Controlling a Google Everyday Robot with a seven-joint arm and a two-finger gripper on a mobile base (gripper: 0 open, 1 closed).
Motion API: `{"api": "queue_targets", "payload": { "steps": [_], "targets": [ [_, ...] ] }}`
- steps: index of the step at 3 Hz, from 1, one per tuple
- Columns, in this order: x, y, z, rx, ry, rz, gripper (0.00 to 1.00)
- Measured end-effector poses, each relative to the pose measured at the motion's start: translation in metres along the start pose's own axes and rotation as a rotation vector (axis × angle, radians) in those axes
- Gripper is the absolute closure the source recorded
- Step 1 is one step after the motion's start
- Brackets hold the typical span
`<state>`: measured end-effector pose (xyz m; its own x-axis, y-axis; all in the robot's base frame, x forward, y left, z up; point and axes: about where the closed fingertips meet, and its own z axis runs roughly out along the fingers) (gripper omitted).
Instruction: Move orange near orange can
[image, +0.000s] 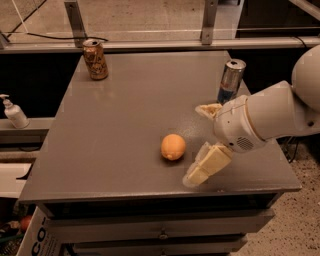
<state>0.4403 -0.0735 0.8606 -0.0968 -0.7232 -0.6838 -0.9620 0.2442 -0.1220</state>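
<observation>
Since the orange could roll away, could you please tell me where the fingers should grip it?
Grip the orange across its middle, coming from its right in the picture, where the open gripper is: it is round and lies free on the table.

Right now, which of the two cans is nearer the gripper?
The slim silver-and-blue can, upright just behind the gripper, which hovers open right of the orange; the orange can stands far away at back left.
</observation>
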Motion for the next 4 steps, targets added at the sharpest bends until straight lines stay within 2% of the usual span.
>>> {"api": "queue_targets", "payload": {
  "steps": [2,3,4],
  "targets": [
    [0.002,-0.006,0.026,-0.01,-0.008,0.02,0.0],
    [0.003,-0.009,0.035,-0.016,-0.015,0.024,0.18],
    [0.003,-0.01,0.038,-0.02,-0.023,0.034,0.41]
  ]
}}
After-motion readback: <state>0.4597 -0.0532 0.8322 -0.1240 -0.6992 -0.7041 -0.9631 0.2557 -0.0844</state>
